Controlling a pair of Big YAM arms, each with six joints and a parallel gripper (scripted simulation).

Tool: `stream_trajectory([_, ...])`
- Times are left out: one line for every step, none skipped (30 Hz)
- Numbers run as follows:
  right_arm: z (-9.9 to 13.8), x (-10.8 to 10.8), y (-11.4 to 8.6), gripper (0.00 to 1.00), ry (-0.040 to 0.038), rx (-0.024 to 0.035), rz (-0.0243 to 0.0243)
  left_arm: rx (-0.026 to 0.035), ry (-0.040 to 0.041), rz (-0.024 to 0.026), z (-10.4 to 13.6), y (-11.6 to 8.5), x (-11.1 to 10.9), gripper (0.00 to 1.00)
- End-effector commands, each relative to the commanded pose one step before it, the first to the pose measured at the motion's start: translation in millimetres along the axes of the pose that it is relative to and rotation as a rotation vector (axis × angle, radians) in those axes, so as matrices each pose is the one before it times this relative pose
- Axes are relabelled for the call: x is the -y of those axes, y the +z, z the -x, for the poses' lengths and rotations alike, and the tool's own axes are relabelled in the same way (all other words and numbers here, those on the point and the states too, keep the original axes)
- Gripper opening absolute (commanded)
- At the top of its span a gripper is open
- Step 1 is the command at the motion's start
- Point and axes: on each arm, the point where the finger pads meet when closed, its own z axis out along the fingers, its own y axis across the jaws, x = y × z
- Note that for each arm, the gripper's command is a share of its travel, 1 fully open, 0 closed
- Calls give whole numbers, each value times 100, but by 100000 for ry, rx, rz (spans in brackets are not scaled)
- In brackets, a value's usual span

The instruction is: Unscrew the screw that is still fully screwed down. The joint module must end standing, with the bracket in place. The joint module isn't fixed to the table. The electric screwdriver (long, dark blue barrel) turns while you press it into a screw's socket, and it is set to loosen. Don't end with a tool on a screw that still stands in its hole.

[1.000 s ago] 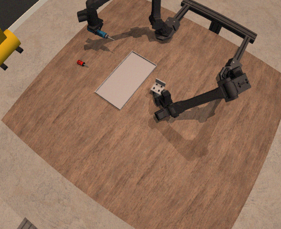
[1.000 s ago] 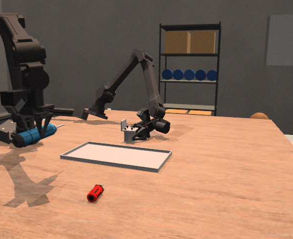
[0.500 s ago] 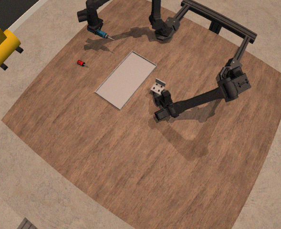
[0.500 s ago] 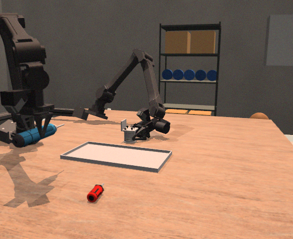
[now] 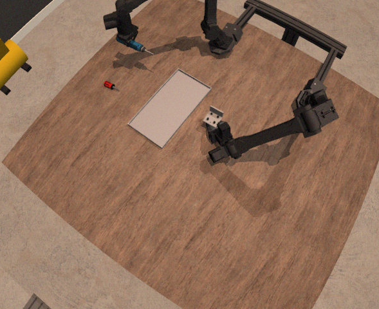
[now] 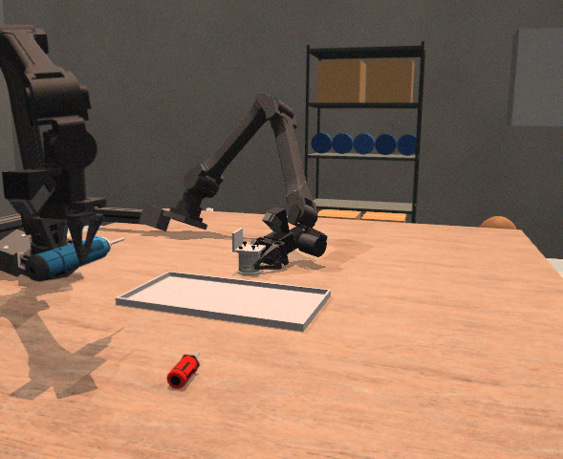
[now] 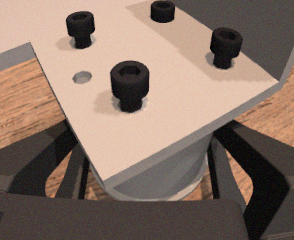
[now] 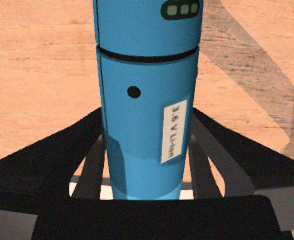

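standing upright near shallow white tray: grey cylindrical joint module, clamped in left gripper. on top: pale l-shaped metal bracket, three raised black screws, one seated black socket-head screw. clamped in right gripper: blue-barrelled electric screwdriver.

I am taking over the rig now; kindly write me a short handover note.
Left claw: around the joint module; grip contact not clear.
Right claw: holding the electric screwdriver above the table, away from the module.
Done: module stands, bracket on top. Three screws stand raised.
Left: all but the low screw, farthest in the left wrist view, must be driven in. Finish with the tool off any screw still in its hole.
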Motion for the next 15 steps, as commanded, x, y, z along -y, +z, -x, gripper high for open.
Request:
stream_trajectory([67, -2577, -2865, 42, -6588, 6920, 9494, 110, 1725, 1136, 442, -315, -781, 59])
stream_trajectory([-914, 220, 893, 42, -1848, -1158, -747, 0, 0, 0, 0, 0, 0, 59])
stream_trajectory([-330, -268, 261, 42, -1631, 129, 569, 0, 0, 0, 0, 0, 0, 59])
stream_trajectory([-319, -265, 262, 42, -1631, 172, 526, 0, 0, 0, 0, 0, 0, 59])
stream_trajectory([-317, -271, 263, 42, -1631, 159, 540, 0, 0, 0, 0, 0, 0, 59])
stream_trajectory([-314, -276, 263, 42, -1631, 154, 546, 0, 0, 0, 0, 0, 0, 59])
stream_trajectory([-311, -280, 264, 42, -1631, 154, 546, 0, 0, 0, 0, 0, 0, 59])
stream_trajectory([-307, -283, 265, 42, -1631, 155, 546, 0, 0, 0, 0, 0, 0, 59])
stream_trajectory([-302, -287, 266, 42, -1631, 155, 546, 0, 0, 0, 0, 0, 0, 59])
stream_trajectory([-10, -11, 0, 42, 0, -58, 66, 0, 0, 0, 0, 0, 0, 59])
stream_trajectory([350, -260, -331, 42, 133, 717, 695, 0, 0, 0, 0, 0, 0, 59])
stream_trajectory([2023, -753, -1564, 42, 1697, 3910, 2540, 0, 0, 0, 0, 0, 0, 59])
stream_trajectory([0, 0, 0, 42, 0, 0, 0, 0, 0, 0, 0, 0, 0, 59])
stream_trajectory([0, 0, 0, 42, 0, 0, 0, 0, 0, 0, 0, 0, 0, 59])
stream_trajectory([-2323, 483, 1528, 42, -3220, -3439, -1676, 0, 0, 0, 0, 0, 0, 59])
